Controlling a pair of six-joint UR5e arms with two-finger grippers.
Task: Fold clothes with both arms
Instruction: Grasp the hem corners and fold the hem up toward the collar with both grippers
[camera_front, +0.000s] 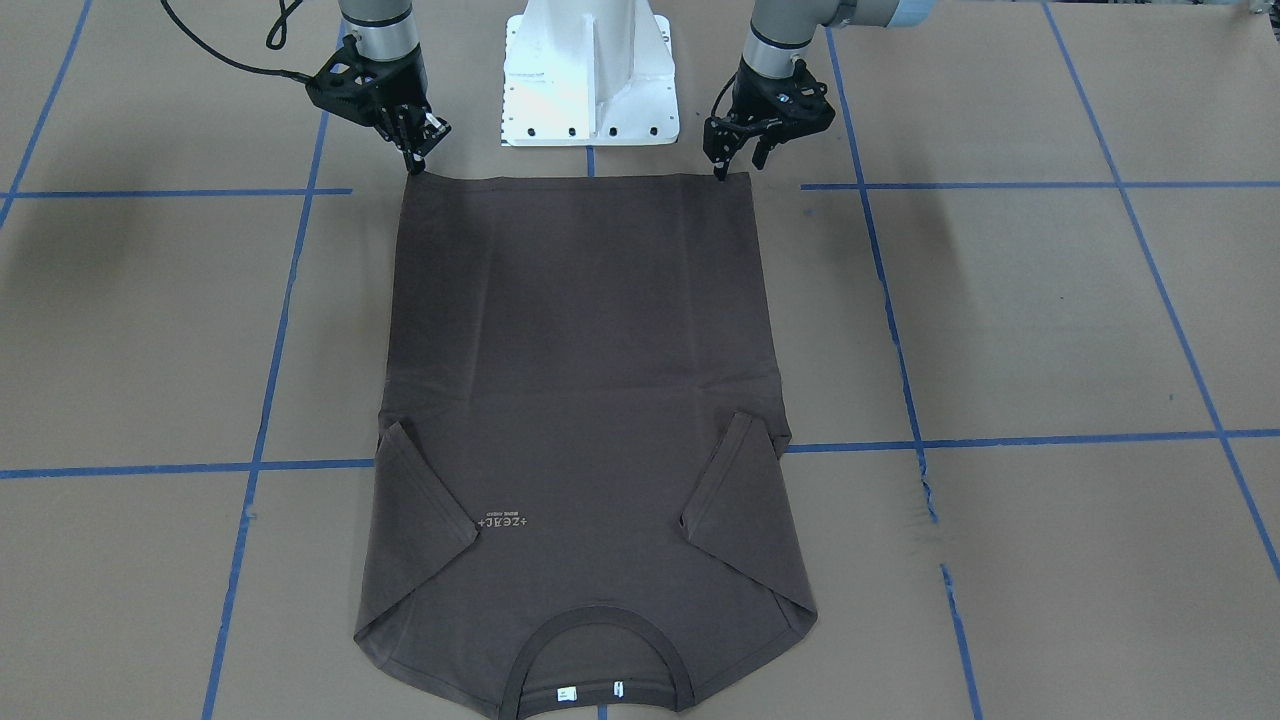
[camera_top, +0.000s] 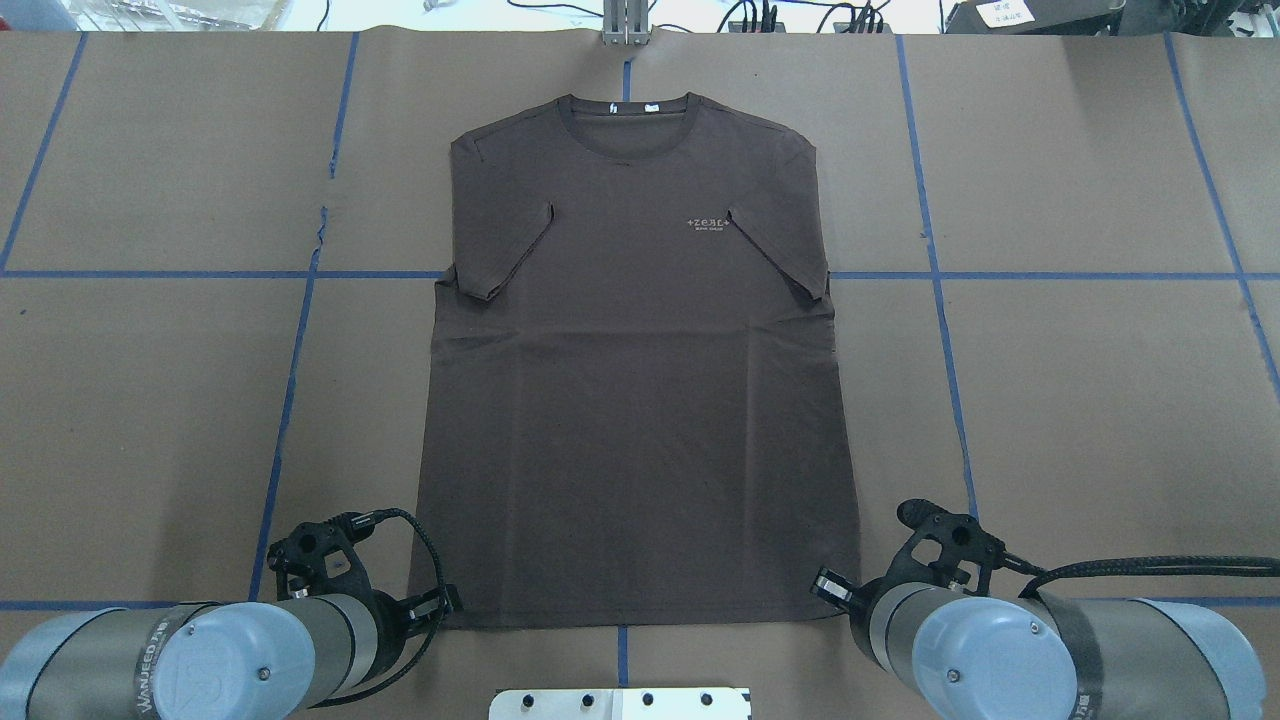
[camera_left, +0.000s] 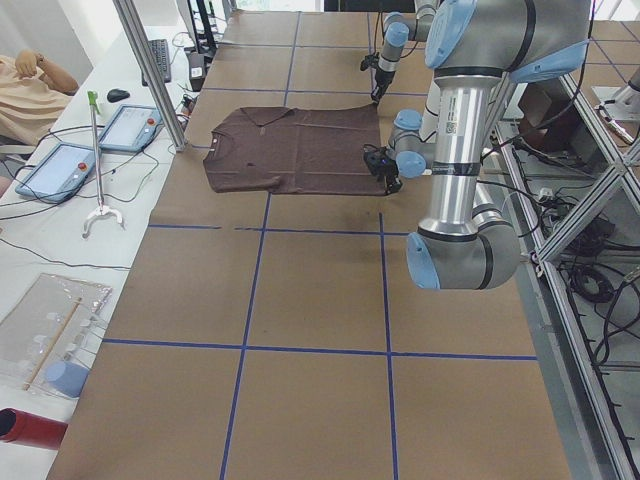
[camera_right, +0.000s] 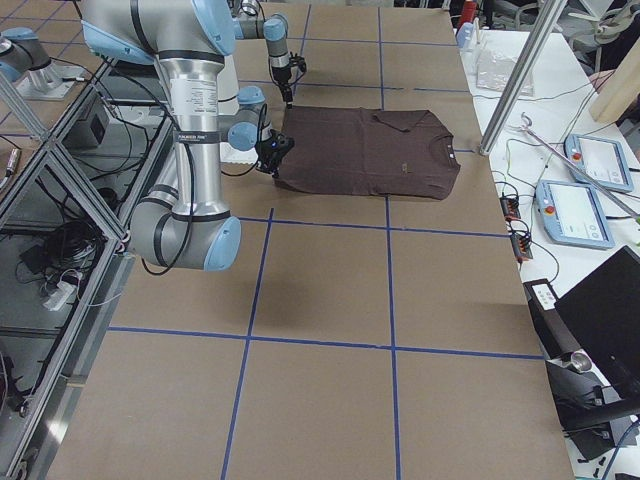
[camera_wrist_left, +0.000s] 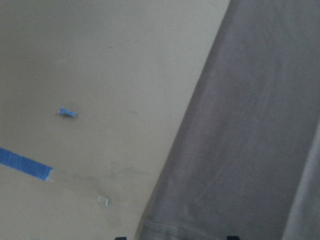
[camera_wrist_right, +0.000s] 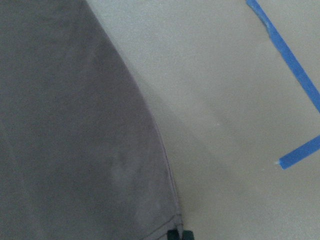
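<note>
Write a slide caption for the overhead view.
Overhead: dark brown T-shirt flat on the table, sleeves folded in, collar far side; left claw and right claw at its near hem corners.

matt brown cloth t-shirt (camera_front: 580, 350) on matt paper-covered table (camera_front: 1000, 330)

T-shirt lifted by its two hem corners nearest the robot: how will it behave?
The T-shirt lies flat with soft creases, so it is probably floppy and would likely sag in the middle. It looks thin, so likely light. The folded-in sleeves may flop open when raised.
</note>
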